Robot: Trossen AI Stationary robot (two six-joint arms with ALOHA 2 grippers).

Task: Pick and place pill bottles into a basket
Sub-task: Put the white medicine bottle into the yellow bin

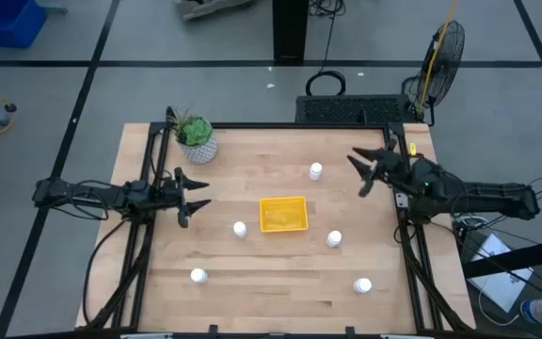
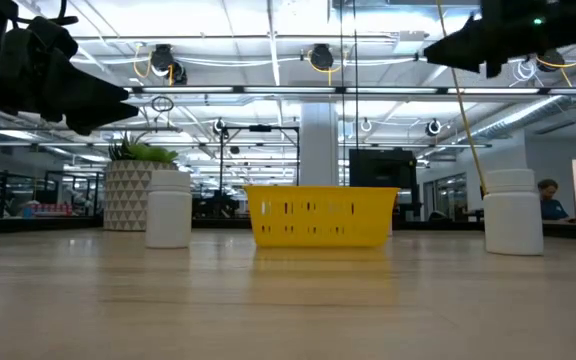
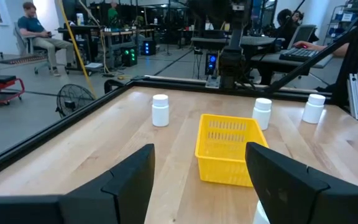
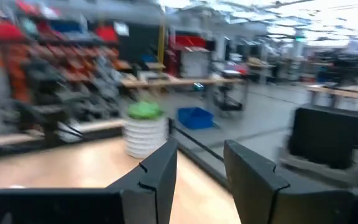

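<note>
Basket (image 1: 283, 214) at mid-table, yellow, empty, long axis running left to right. Five bottles standing loose around it, none inside: one just left of it (image 1: 240, 229), one at far side right of centre (image 1: 316, 170), one just right and nearer (image 1: 334, 238), one at near left (image 1: 198, 276), one at near right (image 1: 363, 284). All upright, caps up, well apart from each other.

Left gripper (image 1: 199, 192) off the table's left part, pointing right toward the basket, fingers spread wide, holding nothing. Right gripper (image 1: 363, 172) over the far right part, pointing left, fingers (image 4: 160, 177) drawn narrow with only a slim gap, nothing between them.

Nothing picked yet, by the look of it. Nearest pairing: the bottle left of the basket lies to the right of the left gripper and a little nearer the front edge, an open hand already facing that way. Far bottle lies just left of the right gripper, but would need those fingers opened first. Pot (image 1: 198, 147) with plant at far left, clear of either path.
</note>
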